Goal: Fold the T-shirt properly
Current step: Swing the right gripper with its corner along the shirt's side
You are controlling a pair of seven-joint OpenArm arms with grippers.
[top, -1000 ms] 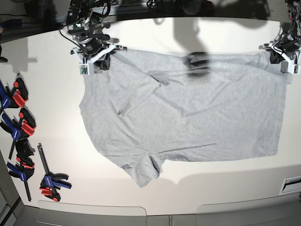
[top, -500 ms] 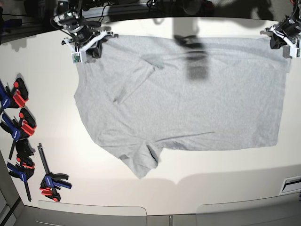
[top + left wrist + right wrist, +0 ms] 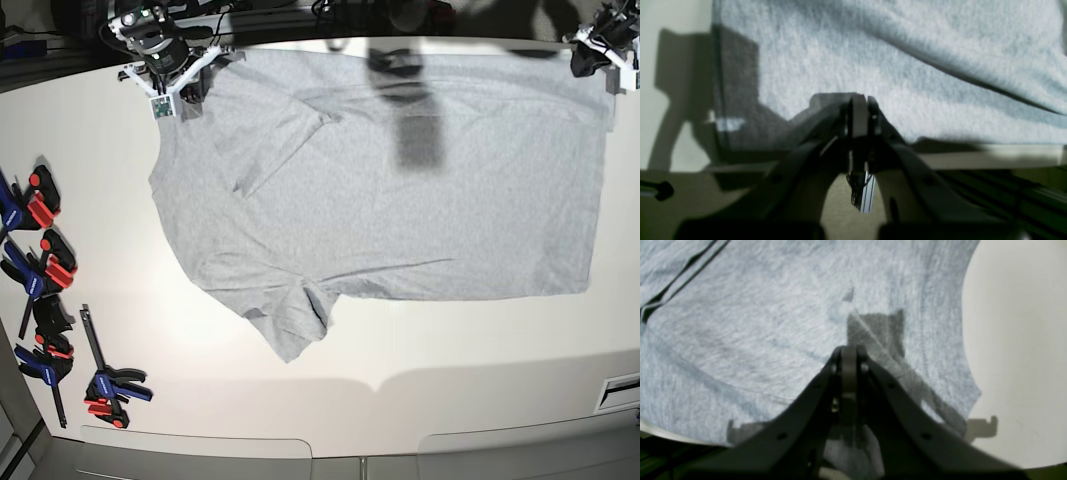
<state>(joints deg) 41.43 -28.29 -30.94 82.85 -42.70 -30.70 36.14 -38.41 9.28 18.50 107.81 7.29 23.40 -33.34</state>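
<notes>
White table (image 3: 480,360), clamps (image 3: 45,300) along edge, possibly dark floor behind

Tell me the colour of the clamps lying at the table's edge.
The cluster of bar clamps is blue and black with red-orange handles, clearest in the base view.

1. A large light heather-grey short-sleeved cotton T-shirt (image 3: 400,190) is lying spread out flat, plain side up, with no lettering showing.
2. It is stretching sideways across the base view, its straight hem edge running down the right side and its shoulders sitting at the left.
3. One sleeve is pointing toward the near edge at lower left; the other is lying folded over the body near the upper left.
4. Shallow creases are crossing the fabric, and its two far corners are being pinched and raised slightly.
</notes>
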